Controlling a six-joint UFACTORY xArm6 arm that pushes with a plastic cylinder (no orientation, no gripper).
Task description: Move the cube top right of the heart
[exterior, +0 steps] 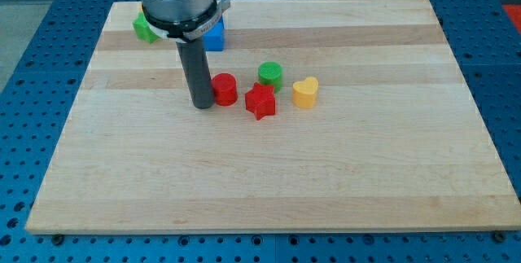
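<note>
Rod tip beside the red cylinder, blue cube behind the arm.

My tip (202,106) rests on the wooden board (269,173), just left of the red cylinder (225,89) and seemingly touching it. There is no claw here, only the plain rod. The blue cube (214,37) sits toward the view's top, partly hidden by the arm, well up and left of the yellow heart (305,93). A red star (260,102) and a green cylinder (270,74) lie between cylinder and heart. A green block (144,28), shape unclear, peeks out at top left.
</note>
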